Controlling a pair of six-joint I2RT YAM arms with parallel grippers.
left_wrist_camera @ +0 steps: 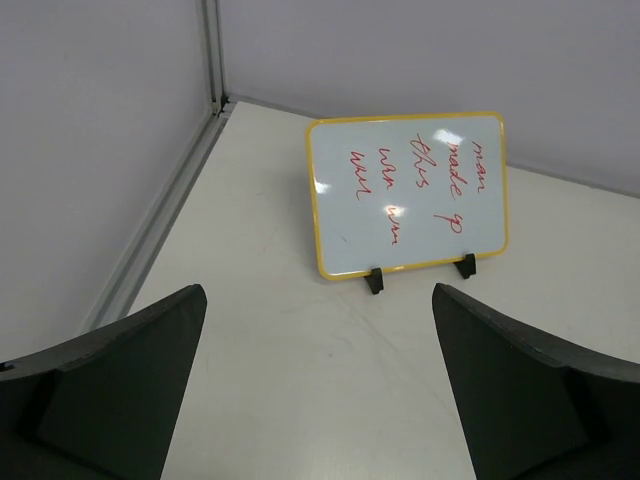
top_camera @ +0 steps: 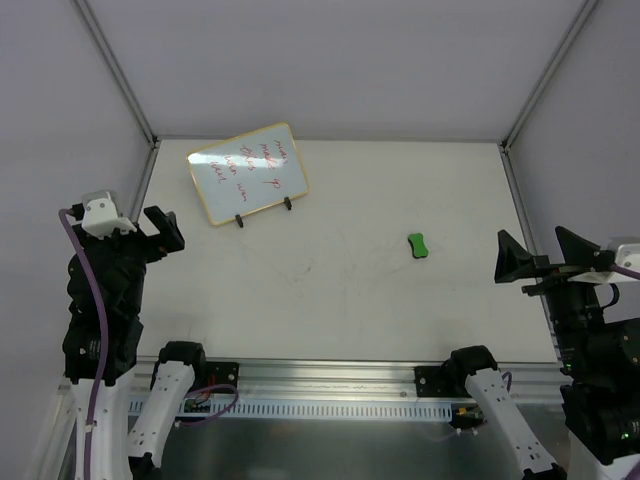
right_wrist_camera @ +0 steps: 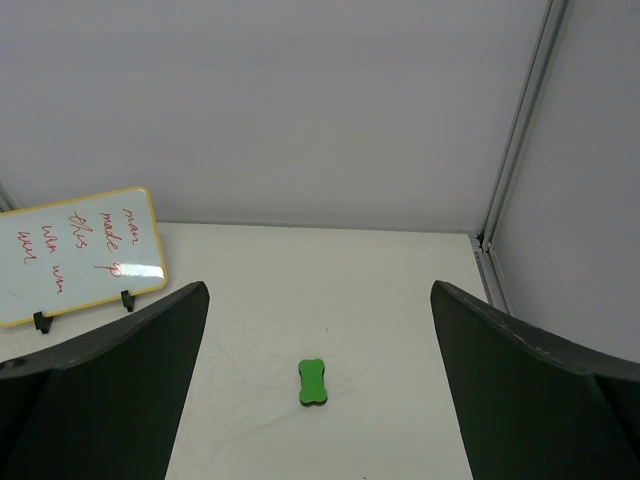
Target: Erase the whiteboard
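whiteboard stands propped on its two black feet, leaning back, face toward the arms. it sits left of and farther back than the green eraser, well apart from it. pale yellow frame, rounded corners. red handwriting in several lines covers most of the white face, nothing wiped yet. from above, the board is turned a little, its right end farther back than its left.

left gripper is far left of the eraser and a bit nearer the bases, up off the table. jaws spread wide, nothing between them, bare table shows in the gap with the board beyond it. in the left wrist view the board is straight ahead of the left gripper, framed between the two fingers, near but not touching, slightly right of the gap's centre.

right gripper is right of the eraser, at about the same depth, near it but apart. jaws also fully spread, holding nothing. in the right wrist view the eraser lies flat on the table in the middle of the right gripper's gap, ahead of the fingertips, untouched. from there the board is off at the left edge, left of the eraser and farther back, partly cut by the picture's edge, well apart from this gripper.
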